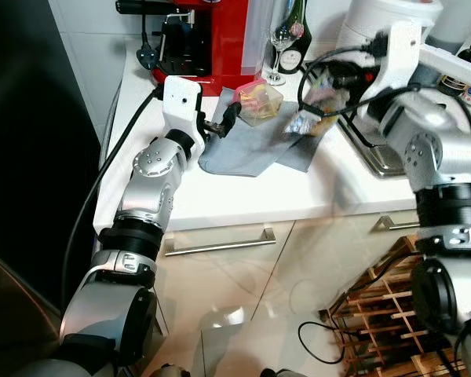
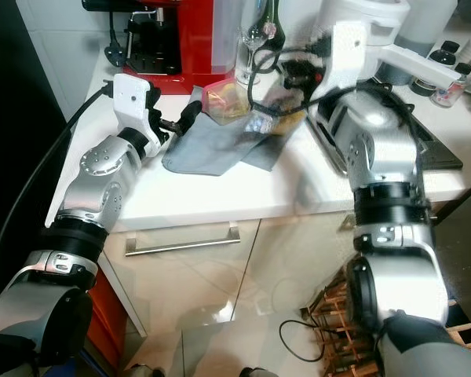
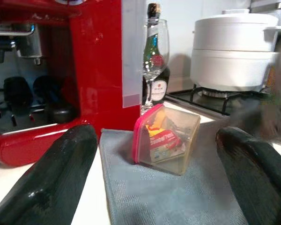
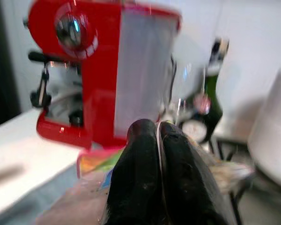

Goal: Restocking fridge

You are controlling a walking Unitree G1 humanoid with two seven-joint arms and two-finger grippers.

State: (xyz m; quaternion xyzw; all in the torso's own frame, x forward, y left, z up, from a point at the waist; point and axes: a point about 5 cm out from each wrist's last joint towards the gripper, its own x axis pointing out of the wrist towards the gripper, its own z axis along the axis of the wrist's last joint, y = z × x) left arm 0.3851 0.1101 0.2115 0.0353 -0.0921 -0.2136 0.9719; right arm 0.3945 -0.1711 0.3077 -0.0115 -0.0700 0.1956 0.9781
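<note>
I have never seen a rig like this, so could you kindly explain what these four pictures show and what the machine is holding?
This is a humanoid robot with two silver arms, each ending in a claw of two black fingers. The two wider pictures come from cameras in its head, looking down at a white counter. The other two come from cameras on its wrists, looking along the fingers.

On the counter lies a grey cloth, and on it a clear tub with a pink lid, tipped on its side, food packets inside. Behind stand a red coffee machine, a wine glass, a dark bottle and a white pot on the hob.

The left claw is open, aimed at the tub without touching it. The right claw is pinched shut on the edge of something thin, seemingly a shiny packet; that picture is blurred.
</note>
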